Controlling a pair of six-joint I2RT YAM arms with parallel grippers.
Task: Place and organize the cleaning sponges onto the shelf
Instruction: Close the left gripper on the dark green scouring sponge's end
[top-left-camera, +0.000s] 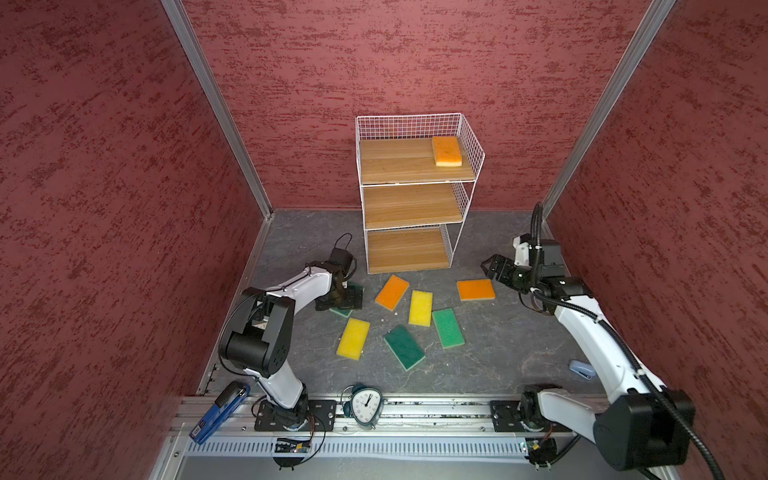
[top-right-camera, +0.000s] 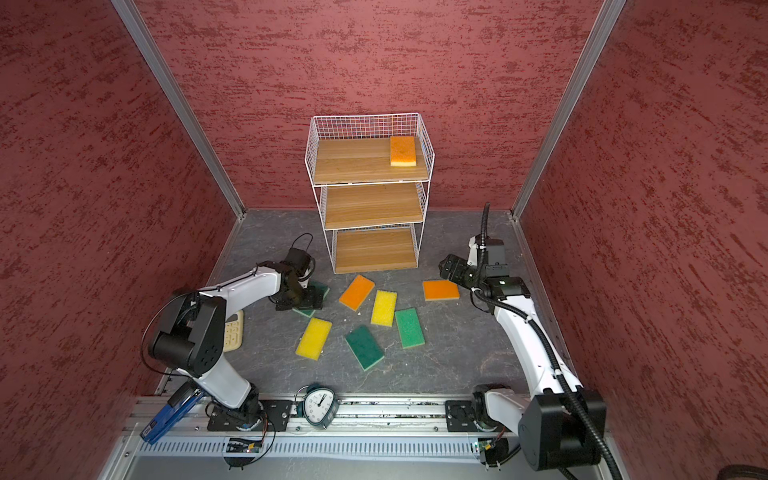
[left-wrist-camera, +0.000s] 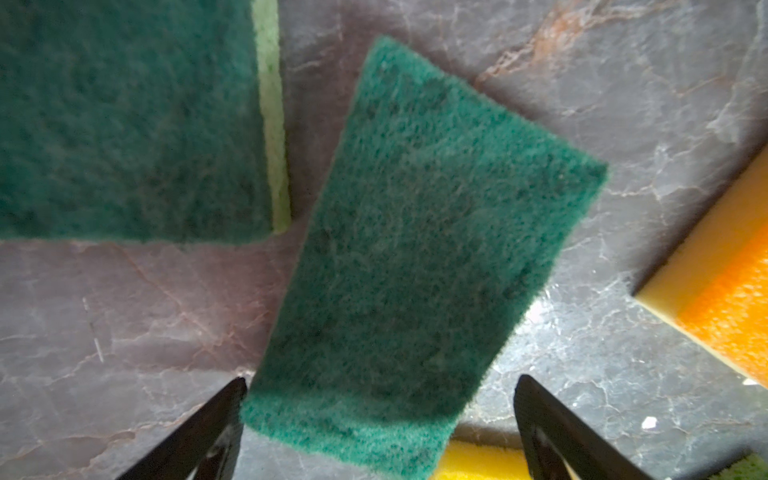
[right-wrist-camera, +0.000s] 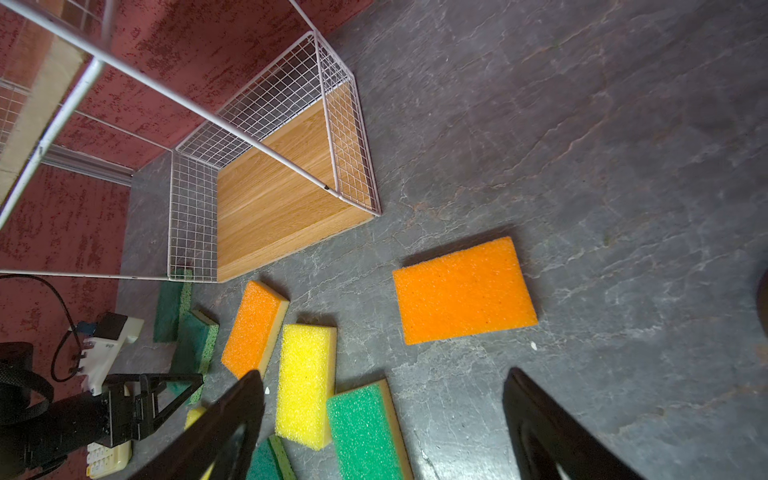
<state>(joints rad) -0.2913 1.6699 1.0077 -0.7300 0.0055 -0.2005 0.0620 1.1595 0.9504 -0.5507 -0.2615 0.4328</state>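
Step in hand, by the look of it: the left gripper hangs w/ jaws spread wide over a dark green rectangular scouring sponge lying on the grey stone-look tabletop, just left of the front of the three-tier white wire shelf w/ wooden boards; nothing gripped. To do it well the robot should prob. turn the wrist so both fingers sit square to the sponge's long edges (it lies skewed vs the jaws), drop straight down, pinch across the short width & close gently, as foam likely squashes. A second dark green sponge w/ pale green edge lies just beside, so the finger on that side should land in the gap, not on it. The right gripper is likewise spread & empty, hanging near a flat orange foam sponge on the tabletop. Count: 9 sponges. 3 orange: that one, a tilted orange sponge by the shelf foot, & an orange sponge on the top board, right side. 2 yellow: one yellow sponge beside the tilted orange, another yellow sponge nearer the robot. 4 green: the 2 at the left gripper, a dark green mid-table sponge, a lighter green sponge beside it. So 1 shelved, 8 to go. Also 1 alarm clock, 1 cream calculator.
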